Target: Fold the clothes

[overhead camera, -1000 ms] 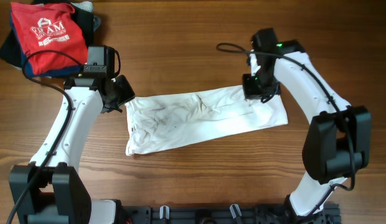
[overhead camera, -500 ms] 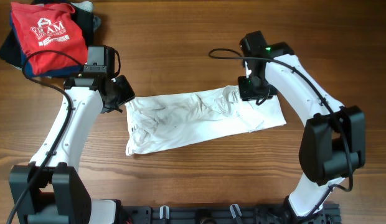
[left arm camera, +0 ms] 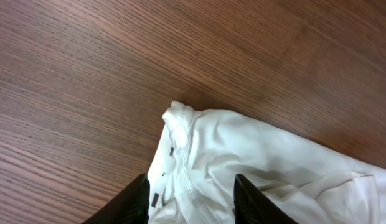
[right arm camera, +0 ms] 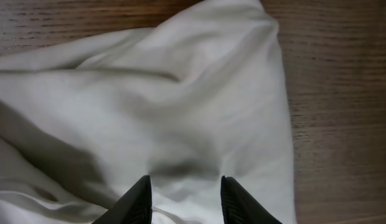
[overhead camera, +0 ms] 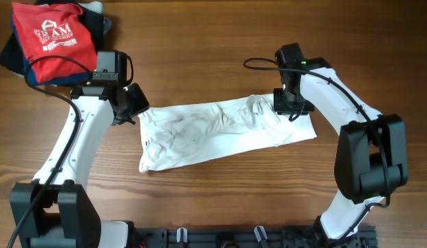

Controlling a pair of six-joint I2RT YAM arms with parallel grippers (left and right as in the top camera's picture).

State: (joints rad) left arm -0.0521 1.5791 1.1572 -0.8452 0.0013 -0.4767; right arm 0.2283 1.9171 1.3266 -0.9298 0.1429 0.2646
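The white T-shirt (overhead camera: 213, 134) lies on the wooden table as a long crumpled strip running left to right. Its lettering is hidden. My left gripper (overhead camera: 136, 103) is at the strip's upper left corner. In the left wrist view its fingers (left arm camera: 190, 205) are open and straddle the seamed edge of the shirt (left arm camera: 274, 162), where a small dark tag shows. My right gripper (overhead camera: 290, 109) is over the strip's upper right end, beside a bunch of folds. In the right wrist view its fingers (right arm camera: 183, 199) are open above the white cloth (right arm camera: 180, 93).
A red T-shirt with white print (overhead camera: 51, 34) lies on folded dark navy garments (overhead camera: 14, 62) at the back left corner, close behind my left arm. Bare wood table (overhead camera: 200, 55) surrounds the strip.
My right gripper swung left, then back right and slightly nearer. The shirt's right end is drawn in a little, with a bunch of folds beside that gripper. The left arm has not moved.
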